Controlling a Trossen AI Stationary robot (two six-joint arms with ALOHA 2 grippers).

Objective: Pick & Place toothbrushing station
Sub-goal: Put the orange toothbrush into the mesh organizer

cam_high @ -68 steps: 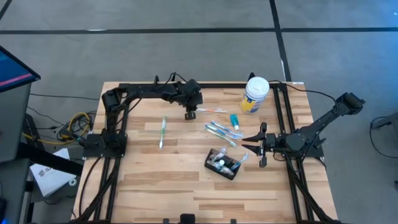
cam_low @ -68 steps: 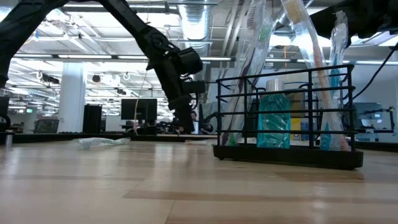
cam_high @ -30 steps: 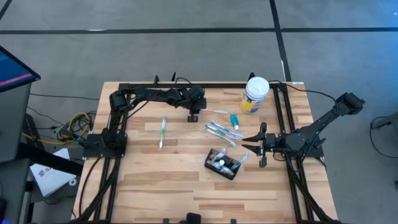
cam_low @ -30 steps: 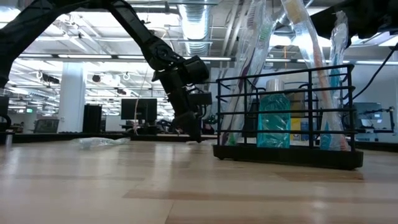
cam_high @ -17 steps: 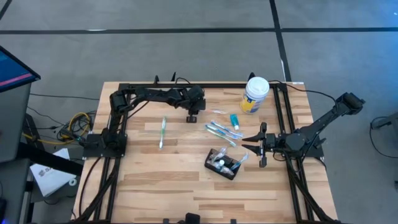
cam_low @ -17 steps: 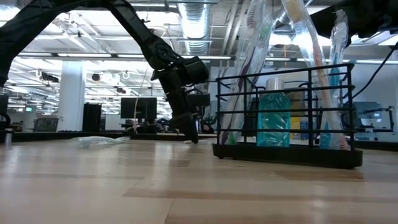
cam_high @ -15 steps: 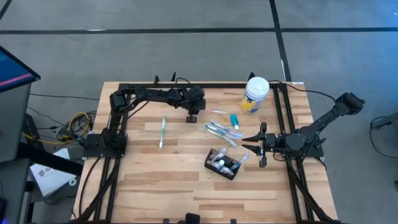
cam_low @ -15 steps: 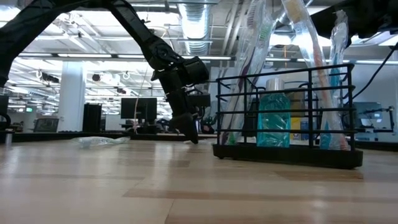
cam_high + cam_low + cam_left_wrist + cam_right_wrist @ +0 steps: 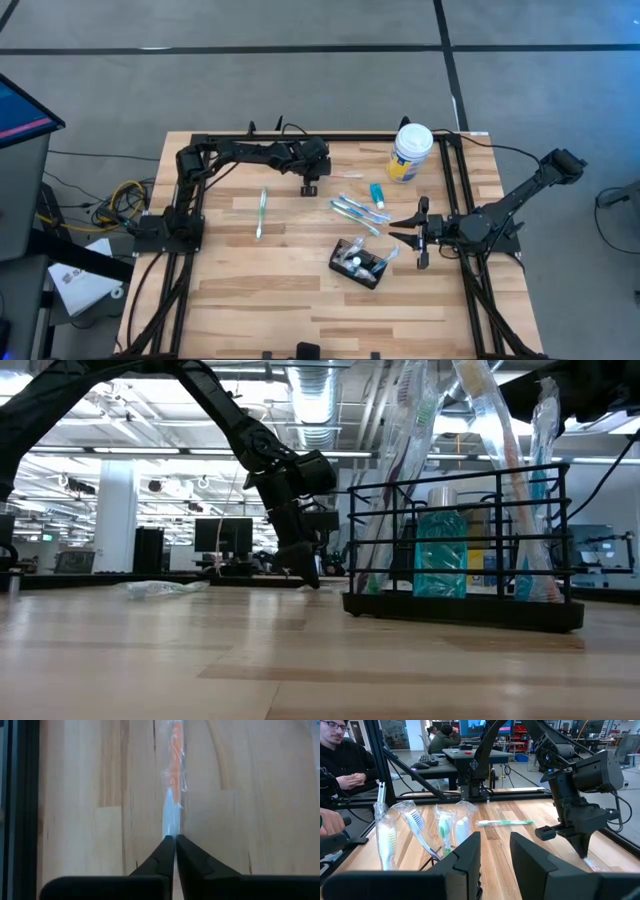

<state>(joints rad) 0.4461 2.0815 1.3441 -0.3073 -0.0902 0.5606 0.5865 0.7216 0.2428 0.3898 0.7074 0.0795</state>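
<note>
Left gripper [image 9: 310, 187] pinched shut on wrapped toothbrush [image 9: 172, 780], far centre; right gripper [image 9: 413, 233] parted, empty, right.

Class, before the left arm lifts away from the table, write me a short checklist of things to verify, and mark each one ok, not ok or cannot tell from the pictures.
1. Left hand shut on the wrapped orange toothbrush: ok, the fingers meet at the wrapper's end.
2. Grip firm enough to lift: cannot tell; only the wrapper's tip lies between the fingers.
3. Toothbrushing station upright and ready to receive: ok, it stands on the table with brushes already in it.
4. Path from the left hand to the station free: not ok, loose wrapped toothbrushes lie between them.
5. Right hand out of the way: cannot tell; it waits open, close beside the station.
</note>
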